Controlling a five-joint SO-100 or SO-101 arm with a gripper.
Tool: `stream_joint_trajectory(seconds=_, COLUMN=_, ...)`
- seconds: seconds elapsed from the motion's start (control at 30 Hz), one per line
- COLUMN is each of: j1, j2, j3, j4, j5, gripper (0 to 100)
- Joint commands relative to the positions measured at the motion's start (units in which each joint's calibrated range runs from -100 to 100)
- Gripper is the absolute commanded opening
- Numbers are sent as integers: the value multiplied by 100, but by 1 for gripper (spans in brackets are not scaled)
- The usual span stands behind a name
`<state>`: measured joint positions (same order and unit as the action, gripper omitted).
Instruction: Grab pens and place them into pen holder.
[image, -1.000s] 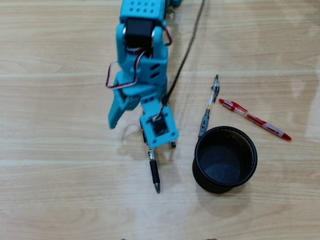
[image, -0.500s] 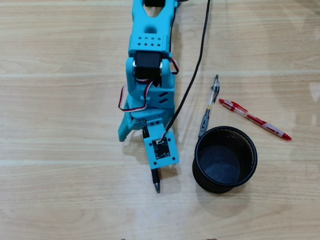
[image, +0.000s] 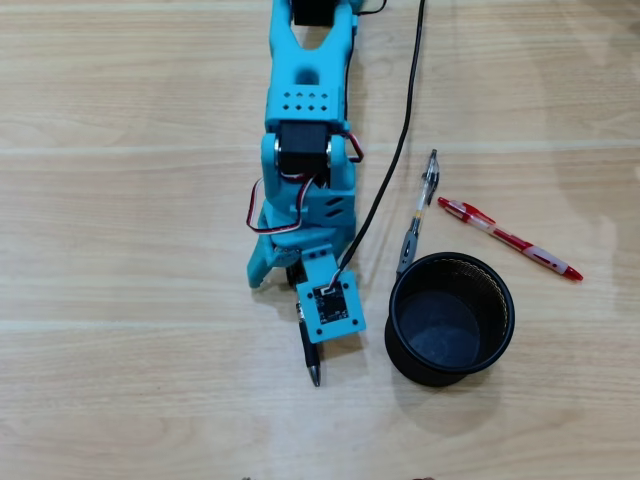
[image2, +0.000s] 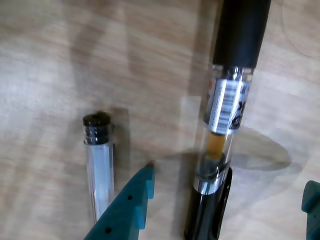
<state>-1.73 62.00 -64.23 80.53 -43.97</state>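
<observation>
In the wrist view a black pen with an amber window lies lengthwise on the wood. My gripper is open, with one teal fingertip on the pen's left and the other at the right edge, so the jaws straddle it without touching. A clear pen with a black end cap lies just left of the left finger. In the overhead view my teal arm covers most of the black pen; only its lower end shows. A grey-clear pen and a red pen lie to the right. The black mesh pen holder stands upright.
A black cable trails from the arm's wrist up the overhead view, passing left of the grey-clear pen. The holder stands close to the right of my gripper's camera board. Bare wooden tabletop spreads to the left.
The arm has reached further down the overhead view and swung slightly right, covering more of the black pen. The pens and the holder have not moved.
</observation>
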Motion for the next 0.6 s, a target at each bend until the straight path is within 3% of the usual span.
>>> stream_joint_trajectory(seconds=0.0, j1=-4, j2=191, j3=-10, j4=-142, j5=17, gripper=31)
stream_joint_trajectory(seconds=0.07, j1=20, j2=191, j3=-10, j4=-108, j5=-30, gripper=25)
stream_joint_trajectory(seconds=0.2, j1=157, j2=191, j3=-10, j4=-125, j5=17, gripper=0)
stream_joint_trajectory(seconds=0.27, j1=246, j2=191, j3=-10, j4=-99, j5=-9, gripper=4)
stream_joint_trajectory(seconds=0.57, j1=762, j2=-1001, j3=-489, j4=-116, j5=132, gripper=2)
